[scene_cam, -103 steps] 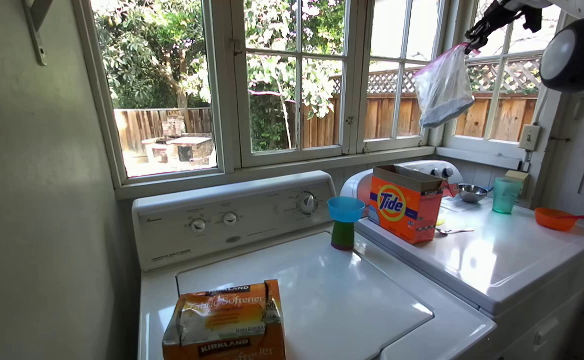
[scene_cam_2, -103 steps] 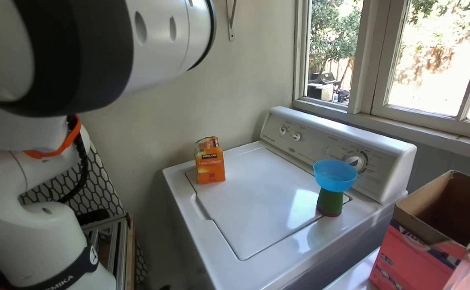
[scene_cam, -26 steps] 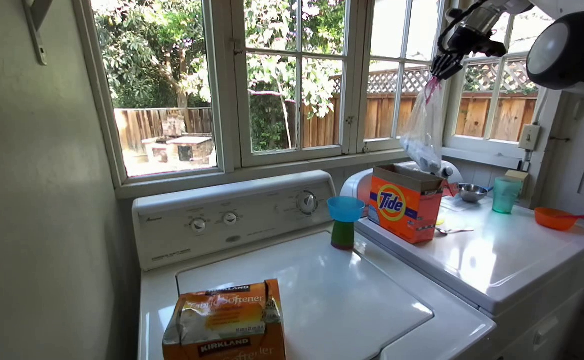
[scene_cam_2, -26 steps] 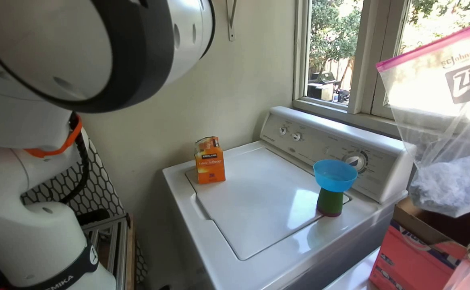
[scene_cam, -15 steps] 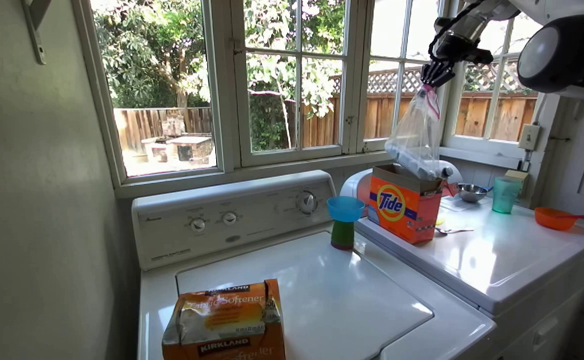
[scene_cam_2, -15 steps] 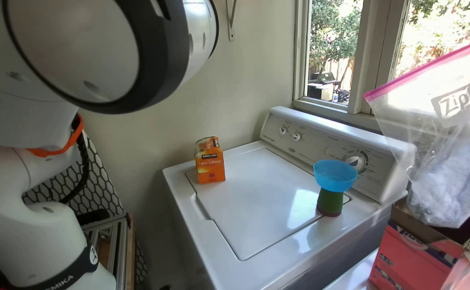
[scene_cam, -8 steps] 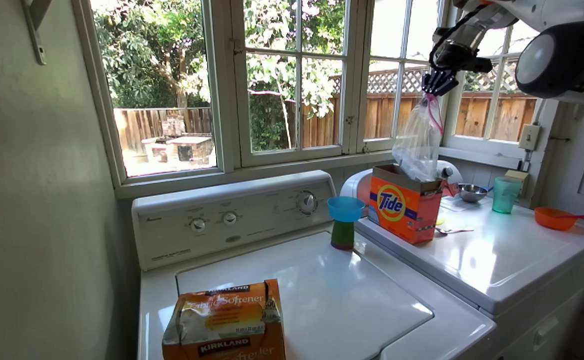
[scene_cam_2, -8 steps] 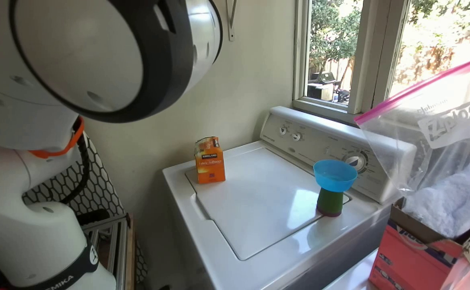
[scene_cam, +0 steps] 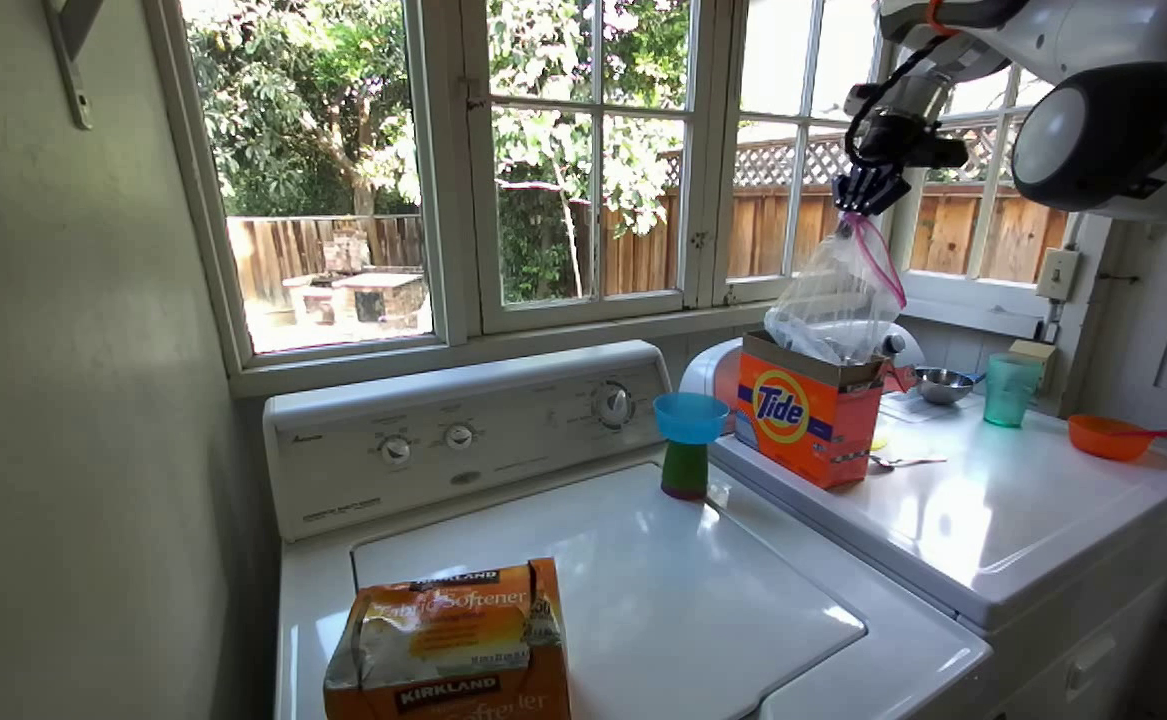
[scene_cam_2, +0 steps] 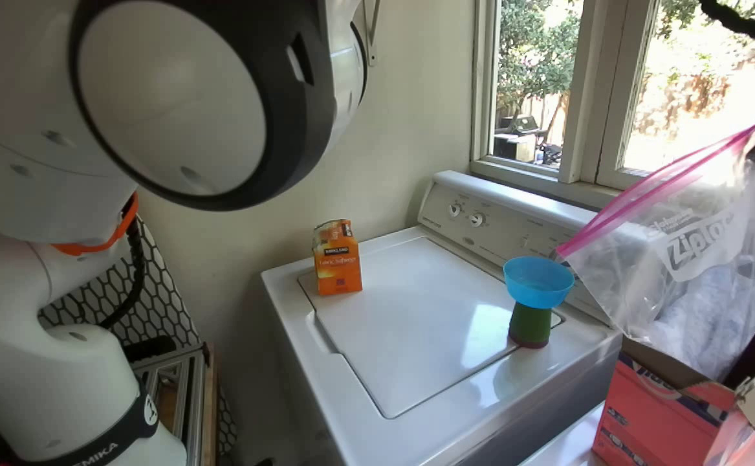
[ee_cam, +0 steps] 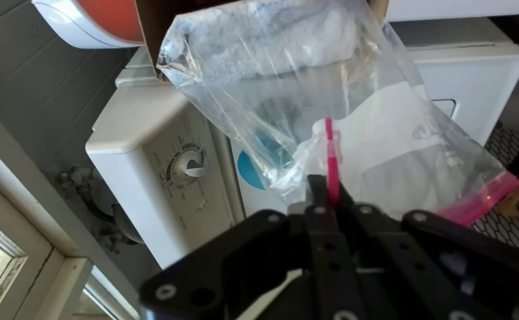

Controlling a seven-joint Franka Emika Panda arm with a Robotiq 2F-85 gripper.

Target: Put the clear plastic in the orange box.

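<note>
The clear plastic bag has a pink zip edge and whitish-blue stuff in its bottom. It also shows in an exterior view and the wrist view. My gripper is shut on the bag's pink top edge; the fingertips pinch it in the wrist view. The bag hangs at the mouth of the open orange Tide box, its lower end just inside the rim and partly hidden by the front wall. The box's reddish side shows in an exterior view.
An orange Kirkland box sits on the white washer. A blue bowl stands on a green cup beside the Tide box. A metal bowl, green cup and orange bowl stand on the dryer.
My gripper has carried the bag from high near the window over to the Tide box and lowered it. In the last second the bag's bottom has sunk only a little further into the box's mouth.
</note>
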